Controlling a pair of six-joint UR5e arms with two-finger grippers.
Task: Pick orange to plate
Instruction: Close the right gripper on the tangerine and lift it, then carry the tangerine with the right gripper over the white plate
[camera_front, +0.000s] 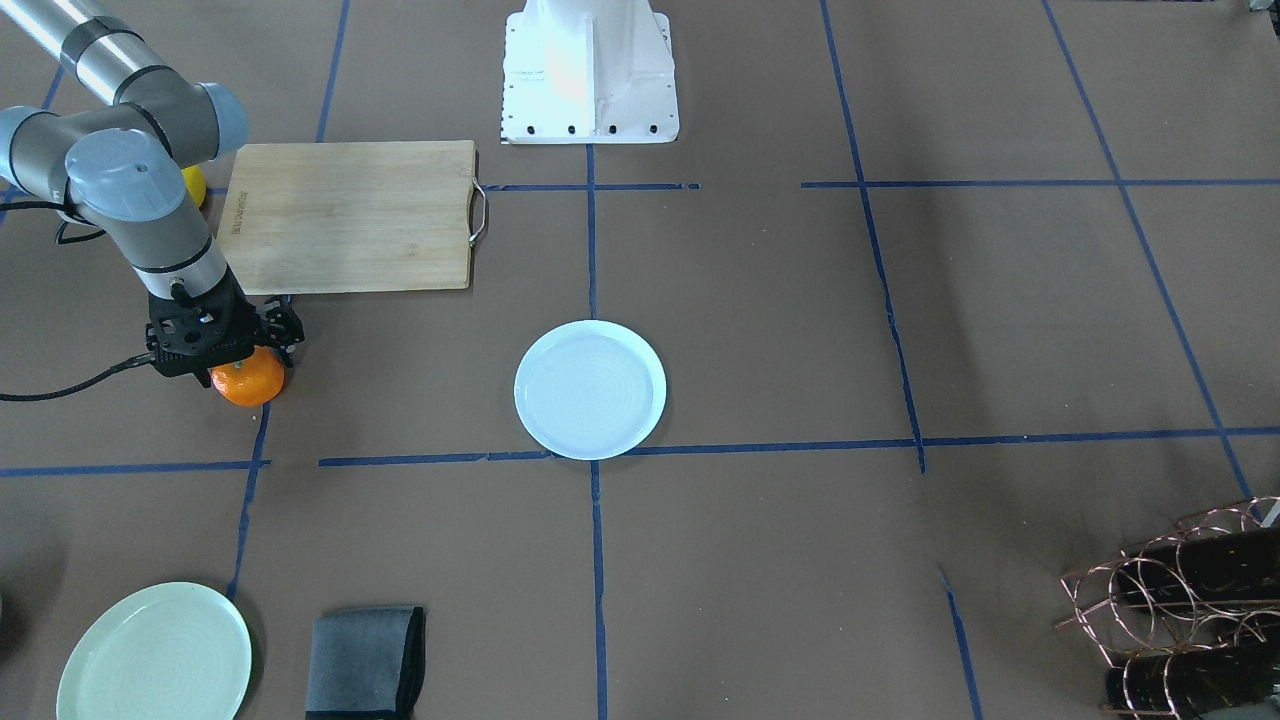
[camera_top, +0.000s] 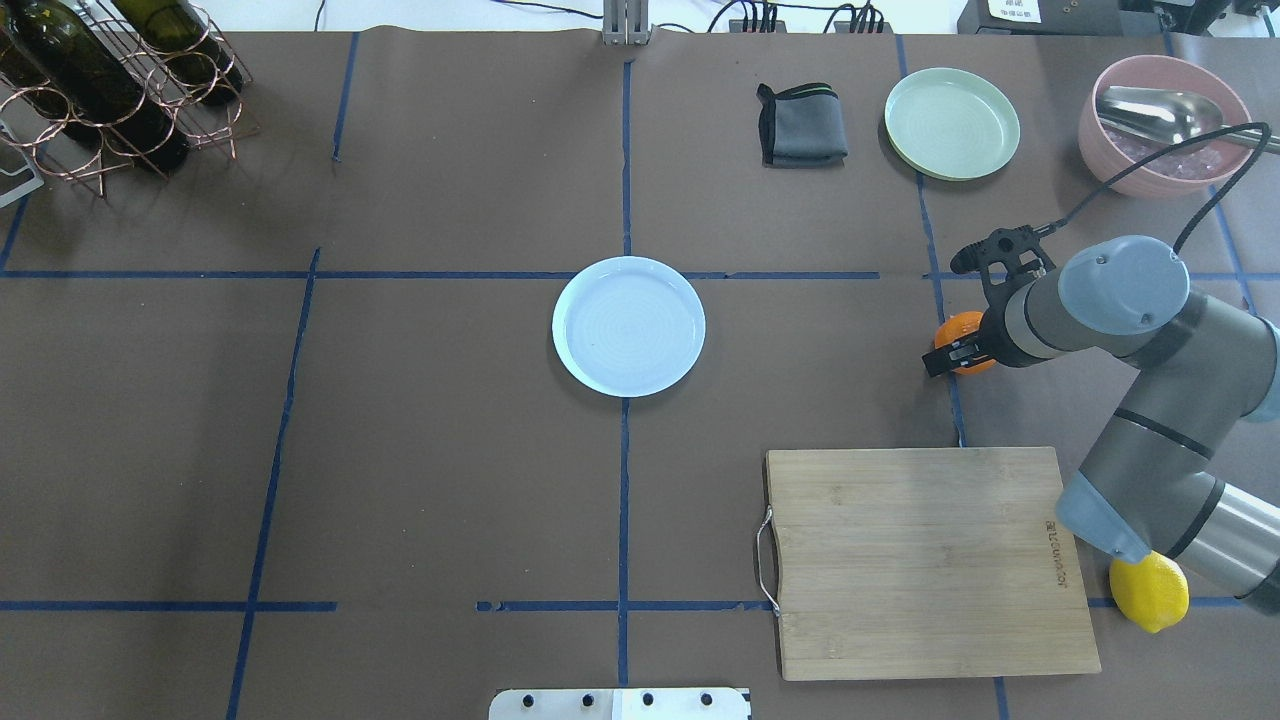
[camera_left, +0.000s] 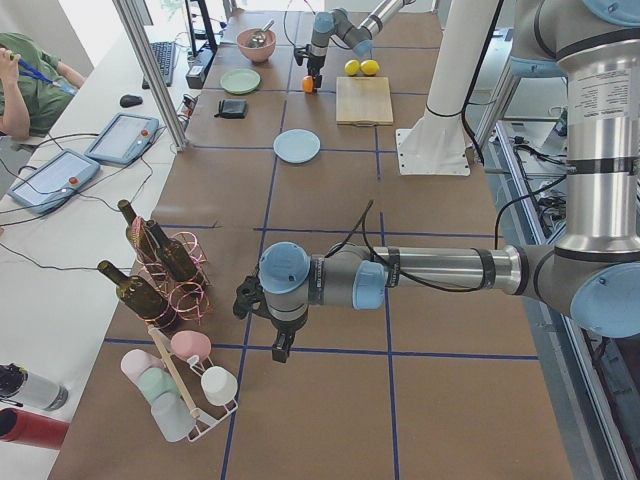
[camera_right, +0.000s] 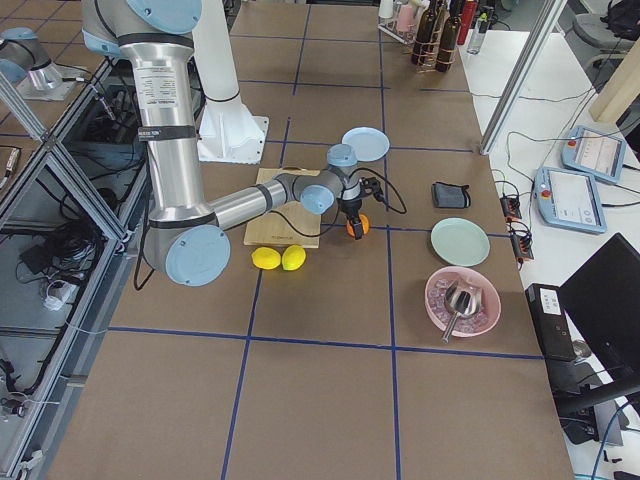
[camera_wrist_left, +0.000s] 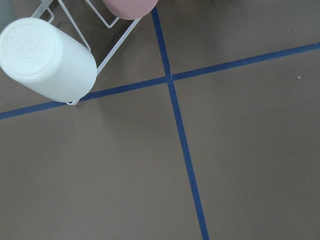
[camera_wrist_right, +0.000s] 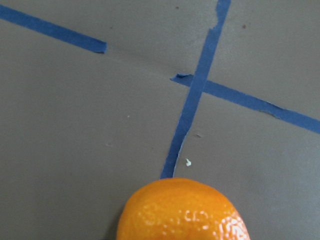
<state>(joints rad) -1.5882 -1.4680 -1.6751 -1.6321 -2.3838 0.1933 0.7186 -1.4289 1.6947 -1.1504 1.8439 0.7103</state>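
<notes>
Small round bright-orange orange (camera_front: 250, 382) on the brown paper-covered desk (camera_front: 760, 320), right on a blue tape line and on no plate. Directly over it, the right gripper (camera_front: 238, 352), pointing straight down, its black body covering the fruit's top in the front-facing and overhead views. Fingers hard to make out against the dark housing: possibly straddling the orange, and spread wide, not clamped. In the right wrist view, only the fruit's pebbled upper part at the bottom edge, with tape lines crossing beyond it.

Round pale bluish-white plate (camera_front: 590, 390) with a raised rim and faint rings, near the desk's middle, just beside a tape crossing and well apart from the orange.

Rectangular wooden cutting board (camera_front: 350, 215) with a metal handle, near the orange on the robot's side, not touching it. Yellow lemon (camera_top: 1150, 593) at the board's outer corner, partly under the right arm. Second yellow lemon (camera_right: 266, 258) beside it in the right-side view. Beyond the orange, along the far edge: pale green plate (camera_top: 952, 122), folded grey cloth (camera_top: 802, 125), pink bowl (camera_top: 1100, 150) holding a metal spoon (camera_top: 1160, 108).

Left gripper (camera_left: 283, 348) far off at the other end of the desk, hanging well above it near a white wire rack of upturned cups (camera_left: 190, 400) and a copper wire rack of wine bottles (camera_left: 165, 270). Seen only from the side, fingers spread wide open.
</notes>
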